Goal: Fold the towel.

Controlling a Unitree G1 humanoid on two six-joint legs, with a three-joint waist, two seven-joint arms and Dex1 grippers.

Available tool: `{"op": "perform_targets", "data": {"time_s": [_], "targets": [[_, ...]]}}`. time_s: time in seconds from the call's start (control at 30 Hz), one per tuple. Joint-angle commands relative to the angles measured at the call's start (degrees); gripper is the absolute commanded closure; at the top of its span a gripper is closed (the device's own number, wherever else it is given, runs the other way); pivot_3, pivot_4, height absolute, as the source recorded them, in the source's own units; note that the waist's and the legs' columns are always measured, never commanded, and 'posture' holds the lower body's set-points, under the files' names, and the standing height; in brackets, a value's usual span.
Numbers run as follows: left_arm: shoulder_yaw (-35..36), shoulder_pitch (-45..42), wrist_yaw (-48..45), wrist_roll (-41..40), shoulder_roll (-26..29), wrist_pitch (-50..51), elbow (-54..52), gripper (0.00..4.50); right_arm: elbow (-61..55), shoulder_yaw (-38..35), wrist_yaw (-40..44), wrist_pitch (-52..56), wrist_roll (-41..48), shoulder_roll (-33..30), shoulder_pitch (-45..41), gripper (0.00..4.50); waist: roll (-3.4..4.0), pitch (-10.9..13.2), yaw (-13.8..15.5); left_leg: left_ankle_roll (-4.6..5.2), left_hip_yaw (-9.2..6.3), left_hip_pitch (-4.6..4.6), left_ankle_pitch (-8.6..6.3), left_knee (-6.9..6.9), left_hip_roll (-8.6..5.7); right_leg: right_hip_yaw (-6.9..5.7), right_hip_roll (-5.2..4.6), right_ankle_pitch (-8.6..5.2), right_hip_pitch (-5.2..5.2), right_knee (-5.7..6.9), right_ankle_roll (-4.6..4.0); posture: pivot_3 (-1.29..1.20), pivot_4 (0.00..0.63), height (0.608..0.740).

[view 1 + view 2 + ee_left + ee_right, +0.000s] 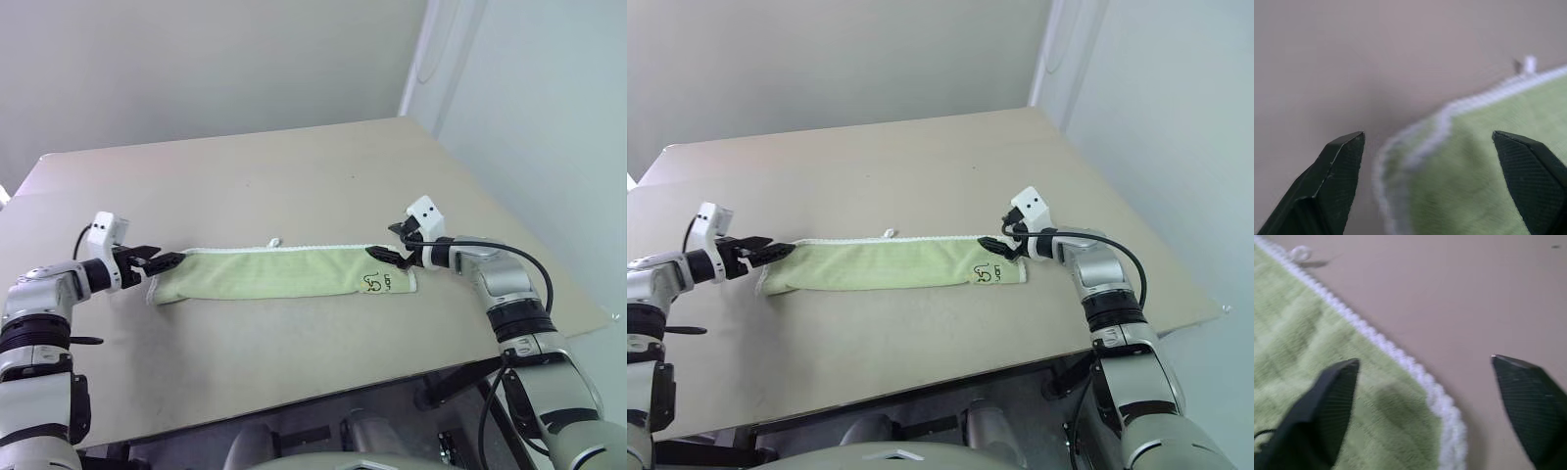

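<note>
The towel (279, 273) lies flat on the table as a long, narrow, light yellow-green strip with white edging. A small white loop (275, 241) sticks out of its far edge, and dark marks (377, 283) sit near its right end. My left gripper (167, 260) is at the strip's left end, open, with the towel's corner (1415, 152) between its spread fingers. At the right end my right gripper (390, 255) is open too, above the far corner (1444, 401). Neither gripper holds the cloth.
The tan table (294, 176) stretches wide behind the towel. Its front edge (323, 392) runs close to me and its right edge (529, 235) slants just beyond my right arm. Pale walls stand behind.
</note>
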Motion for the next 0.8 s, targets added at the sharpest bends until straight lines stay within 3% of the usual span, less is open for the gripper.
{"op": "perform_targets", "data": {"time_s": [0.03, 0.23, 0.47, 0.63, 0.8], "targets": [[2.25, -1.61, 2.17, 0.62, 1.97, -2.54, 0.92, 0.22, -3.44, -5.46, -3.64, 2.74, 2.73, -0.05, -1.22, 0.03, 0.00, 0.00, 0.03, 0.00, 0.00, 0.00, 0.00, 0.00, 0.00, 0.00, 0.00, 0.00, 0.00, 0.00, 0.00, 0.00, 0.000, 0.740], [3.93, 1.44, -1.86, -1.82, 3.94, 0.44, -5.37, 0.22, -19.36, -14.02, -3.74, 25.81, 16.59, -0.60, 3.80, 0.03, -0.01, -0.01, 0.11, 0.00, -0.07, -0.03, 0.00, -0.04, 0.02, -0.04, 0.03, 0.00, -0.01, 0.01, -0.01, 0.00, 0.000, 0.740], [5.76, 14.51, -9.36, -11.03, 5.78, 11.24, -32.93, 0.22, -29.59, -29.21, -9.33, 57.39, 37.22, 3.18, 9.08, 0.03, 0.00, -0.01, 0.11, 0.00, -0.06, -0.01, 0.00, -0.05, 0.05, -0.03, 0.01, -0.03, -0.01, 0.01, -0.05, 0.00, 0.000, 0.740], [2.91, 19.45, -8.70, -11.54, 3.47, 11.31, -41.66, 0.22, -29.01, -38.53, -16.22, 68.51, 40.55, 7.87, 10.38, 0.03, 0.05, -0.02, 0.12, 0.01, -0.08, 0.06, 0.00, 0.00, 0.08, 0.03, 0.13, -0.17, 0.00, 0.03, -0.17, 0.00, 0.000, 0.740], [-0.44, 21.33, -9.13, -11.65, 0.20, 8.59, -47.76, 0.22, -28.24, -38.78, -20.58, 69.59, 43.77, 7.16, 15.38, 0.03, 0.03, -0.04, 0.16, 0.01, -0.10, 0.04, 0.00, 0.04, 0.08, 0.09, 0.20, -0.18, 0.03, -0.03, -0.16, 0.00, 0.000, 0.740]]}}
